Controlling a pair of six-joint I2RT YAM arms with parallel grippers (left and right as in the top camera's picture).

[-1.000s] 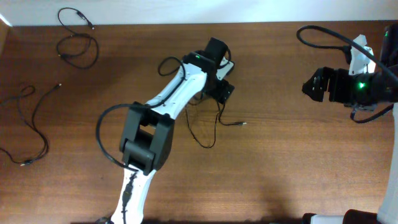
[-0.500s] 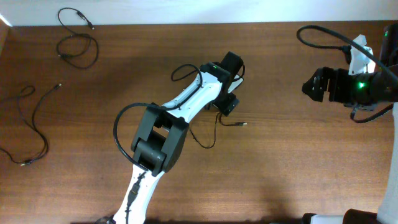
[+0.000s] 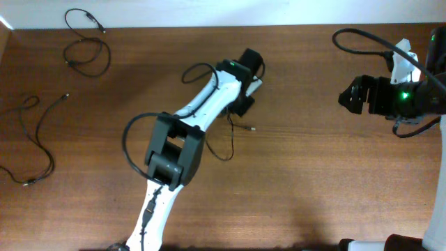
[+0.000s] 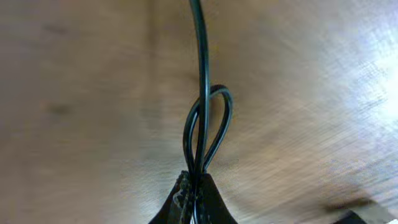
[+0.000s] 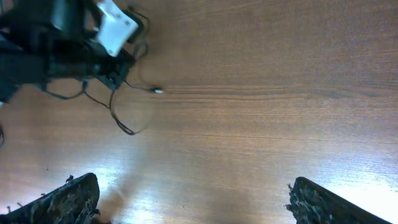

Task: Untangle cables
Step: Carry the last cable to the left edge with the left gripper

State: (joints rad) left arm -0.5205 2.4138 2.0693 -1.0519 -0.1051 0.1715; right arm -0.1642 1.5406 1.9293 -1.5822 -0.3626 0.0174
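The cable (image 4: pixel 201 62) I'm working runs straight ahead from my left gripper (image 4: pixel 193 186), which is clenched on a doubled loop of it. Overhead, the slack hangs back toward the arm's base, and its plug (image 3: pixel 252 128) rests on the surface (image 3: pixel 313 181) just right of the gripper. Two more cables (image 3: pixel 87 42) lie well apart at far left. My right gripper (image 5: pixel 191 186) hangs released far right, so the left arm is nearer.
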